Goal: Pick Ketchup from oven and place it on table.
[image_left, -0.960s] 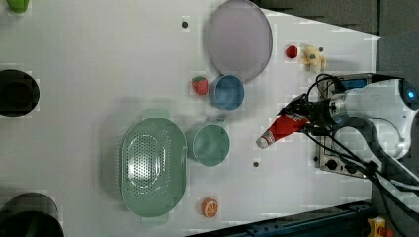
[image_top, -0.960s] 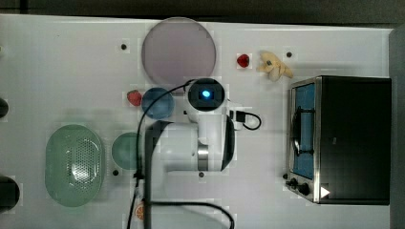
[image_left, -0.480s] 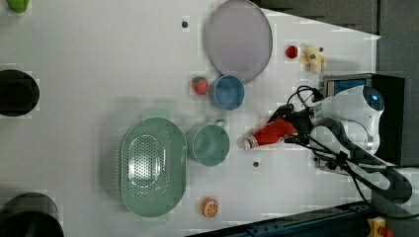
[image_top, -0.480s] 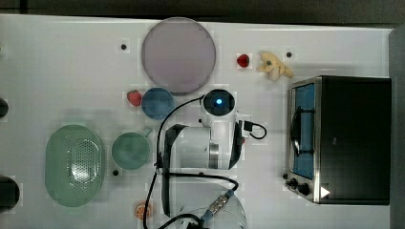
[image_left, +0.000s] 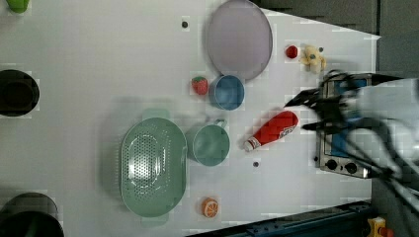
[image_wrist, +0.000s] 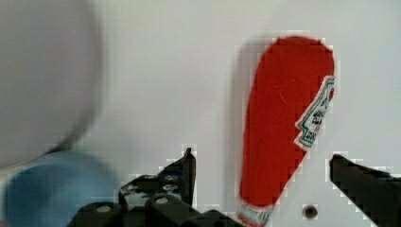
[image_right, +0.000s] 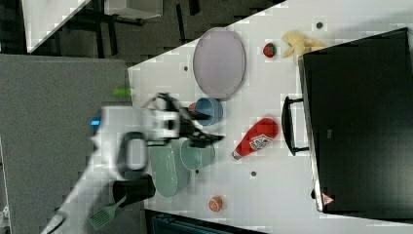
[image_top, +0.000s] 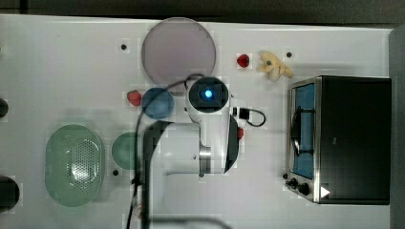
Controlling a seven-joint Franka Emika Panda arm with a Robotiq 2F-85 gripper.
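Lying on its side on the table (image_left: 99, 59), the ketchup (image_left: 273, 129) rests clear of the oven (image_top: 351, 138), between the teal cup (image_left: 211, 143) and the oven door in the left view. Its white cap points toward the cup; its rounded base points toward the oven. The blue bowl (image_left: 228, 92) sits near it but apart.

The gripper (image_wrist: 265, 187) is empty, with both fingers spread wide. In the wrist view the fingers stand either side of the bottle's neck end without touching it.

Handling assessment:
- Weight: judged light; the bottle is slim and appears to be soft fabric.
- Stiffness: probably soft. A firm pinch may squash the body, so moderate force is advised.
- Surface: the red body looks smooth and likely slippery.
- Stability: the round body can roll on the flat table if nudged sideways.

Recommended hold: across the wide mid-body at the label, fingers square to the long axis. Avoid the tapered neck, where the pads may slide toward the cap.

Task status: the bottle appears already placed on the table.
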